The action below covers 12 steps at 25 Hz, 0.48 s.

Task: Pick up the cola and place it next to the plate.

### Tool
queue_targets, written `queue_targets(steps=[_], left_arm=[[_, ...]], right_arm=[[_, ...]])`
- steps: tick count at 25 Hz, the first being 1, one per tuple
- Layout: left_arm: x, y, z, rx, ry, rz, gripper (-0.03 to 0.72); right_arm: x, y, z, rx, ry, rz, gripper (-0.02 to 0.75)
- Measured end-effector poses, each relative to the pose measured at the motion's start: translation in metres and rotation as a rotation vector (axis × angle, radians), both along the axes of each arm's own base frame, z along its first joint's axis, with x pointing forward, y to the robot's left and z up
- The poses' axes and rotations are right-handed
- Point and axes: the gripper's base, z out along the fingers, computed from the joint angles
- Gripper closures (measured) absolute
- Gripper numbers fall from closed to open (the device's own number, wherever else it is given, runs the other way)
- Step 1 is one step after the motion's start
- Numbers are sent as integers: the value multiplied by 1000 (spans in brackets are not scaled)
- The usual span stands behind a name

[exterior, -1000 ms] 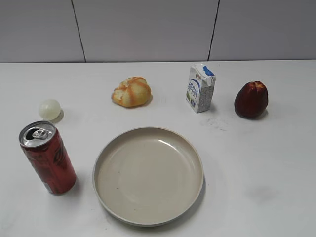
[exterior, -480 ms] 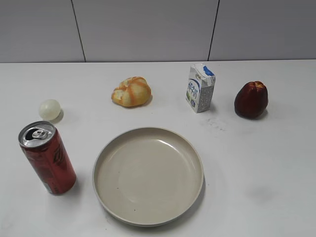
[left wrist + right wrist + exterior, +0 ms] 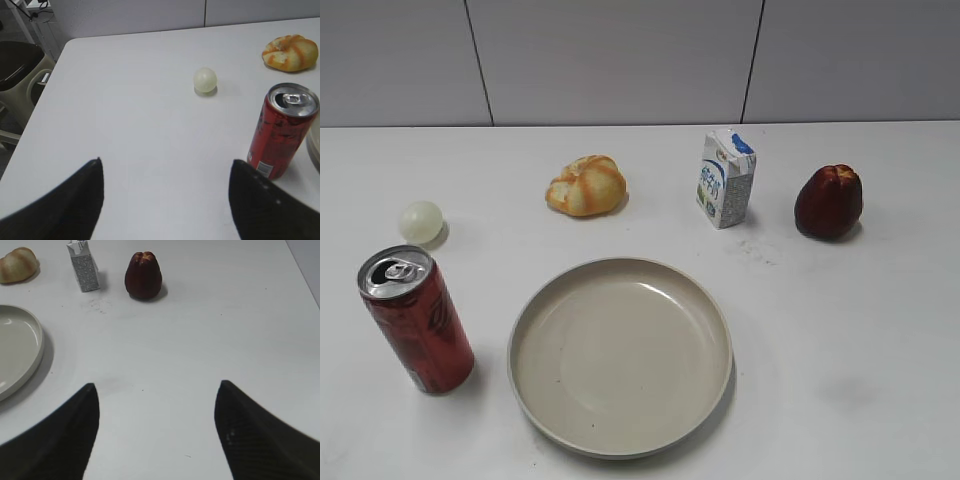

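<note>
The cola point(image 3: 417, 318) is a tall red can with dark markings and a silver top. It stands upright at the front left of the table, a short gap left of the plate point(image 3: 620, 354), a large round beige plate that holds nothing. The can also shows in the left wrist view point(image 3: 281, 131), ahead and to the right of my left gripper point(image 3: 165, 162), which is open and empty. My right gripper point(image 3: 156, 386) is open and empty over bare table, with the plate's rim point(image 3: 37, 356) at its left. Neither gripper shows in the exterior view.
A pale ball point(image 3: 421, 221) lies behind the can. A bread roll point(image 3: 586, 186), a white-and-blue milk carton point(image 3: 726, 178) and a dark red fruit point(image 3: 829, 202) stand along the back. The table's left edge point(image 3: 37, 105) has a chair beyond it.
</note>
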Motion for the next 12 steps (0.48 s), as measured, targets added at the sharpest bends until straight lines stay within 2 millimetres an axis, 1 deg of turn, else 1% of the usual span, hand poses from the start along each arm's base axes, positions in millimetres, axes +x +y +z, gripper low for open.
queue_targets(steps=[12], left_arm=[[0,0,0,0,0,0,98]], right_arm=[[0,0,0,0,0,0,163]])
